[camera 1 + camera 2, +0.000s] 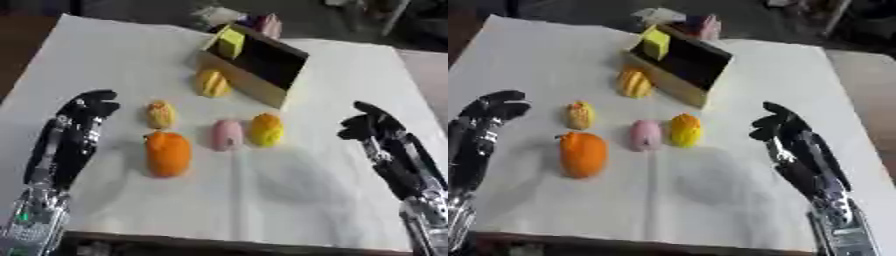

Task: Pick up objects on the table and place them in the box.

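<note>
- Five small objects are seen on the white-covered bench [105, 65], all outside the tilted light brown box with a dark inside [262, 62].
- The large orange rounded object [167, 153] is judged light but smooth; it should be taken across its middle.
- The pale pink rounded object [227, 134] may slip.
- The left robot hand [86, 112] and right robot hand [785, 127] are held with relaxed fingers, holding nothing.

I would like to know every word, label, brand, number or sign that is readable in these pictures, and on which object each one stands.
None: no text can be read anywhere in either view.
The box shows plain walls, with no label visible.
The orange item, the pink item and the yellow items show no marking.
The things behind the box are too blurred to tell.
</note>
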